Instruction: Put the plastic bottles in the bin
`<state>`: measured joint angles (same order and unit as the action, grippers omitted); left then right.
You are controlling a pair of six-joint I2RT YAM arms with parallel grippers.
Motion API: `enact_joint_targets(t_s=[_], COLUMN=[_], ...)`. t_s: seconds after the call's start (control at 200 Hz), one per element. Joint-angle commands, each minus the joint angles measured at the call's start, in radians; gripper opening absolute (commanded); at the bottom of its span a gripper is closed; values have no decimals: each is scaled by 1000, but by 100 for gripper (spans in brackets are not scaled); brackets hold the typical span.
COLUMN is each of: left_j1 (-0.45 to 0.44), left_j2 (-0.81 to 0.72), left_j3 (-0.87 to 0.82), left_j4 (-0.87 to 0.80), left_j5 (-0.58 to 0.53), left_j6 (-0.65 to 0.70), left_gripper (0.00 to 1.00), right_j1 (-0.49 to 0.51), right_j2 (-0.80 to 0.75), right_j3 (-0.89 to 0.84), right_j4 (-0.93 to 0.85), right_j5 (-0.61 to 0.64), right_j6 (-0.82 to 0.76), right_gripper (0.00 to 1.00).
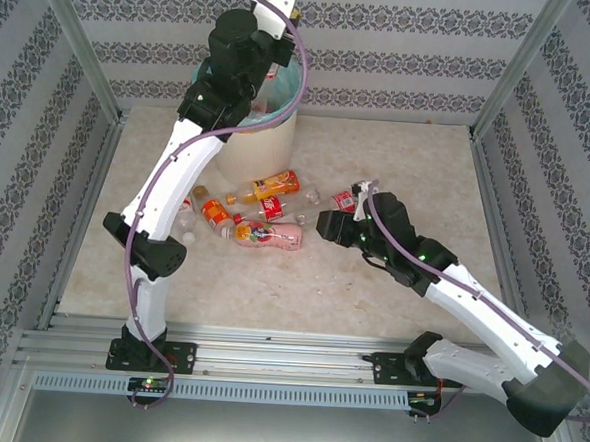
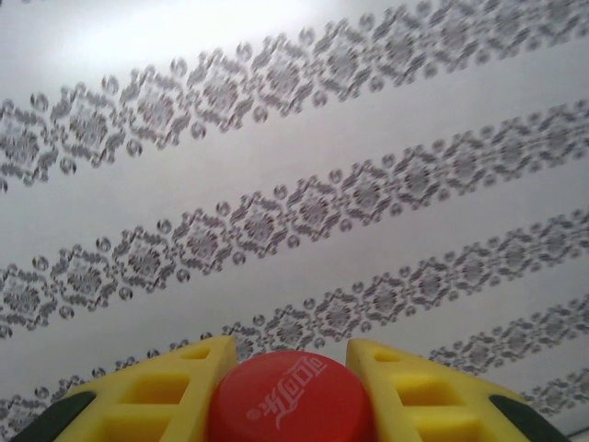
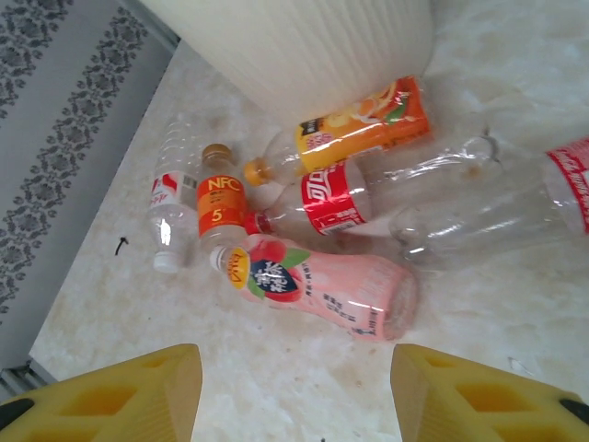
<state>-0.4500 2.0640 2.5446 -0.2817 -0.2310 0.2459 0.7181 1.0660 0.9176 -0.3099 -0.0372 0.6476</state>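
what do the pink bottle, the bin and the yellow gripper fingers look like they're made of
Pink bottle: likely thin plastic, glossy, wrapped in a pink printed sleeve; soft highlights show on it. Bin: cream plastic, matte, with fine vertical ribs moulded into its wall. Right gripper's fingers: yellow plastic, matte, with open lattice cells; possibly printed, hard to say.

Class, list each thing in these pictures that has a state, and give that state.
left tool: shut on red-capped bottle
right tool: open, empty
bin: upright
pink bottle: lying down
orange-label bottle: lying down
red-label clear bottle: lying down
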Motion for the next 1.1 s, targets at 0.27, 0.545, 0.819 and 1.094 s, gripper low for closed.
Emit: enact_joint_targets(t_s=[0.27, 0.545, 0.819, 1.094], left_j1=[109, 116, 117, 124], left_j2=[133, 189, 247, 289], left_j3=[25, 25, 25, 26], left_j4=[-25, -76, -187, -256], left_j5=[128, 208, 184, 112], left_j6=[-192, -235, -200, -184], left_gripper=[0, 0, 0, 0], right_j1=[44, 47, 50, 52], right_j2=[1, -23, -9, 12], right_j3=[-12, -40, -51, -51], right_j4=[15, 11, 16, 25], right_j5=[53, 76, 72, 65], right_j6=[-12, -4, 4, 12], right_gripper=[58, 59, 59, 59])
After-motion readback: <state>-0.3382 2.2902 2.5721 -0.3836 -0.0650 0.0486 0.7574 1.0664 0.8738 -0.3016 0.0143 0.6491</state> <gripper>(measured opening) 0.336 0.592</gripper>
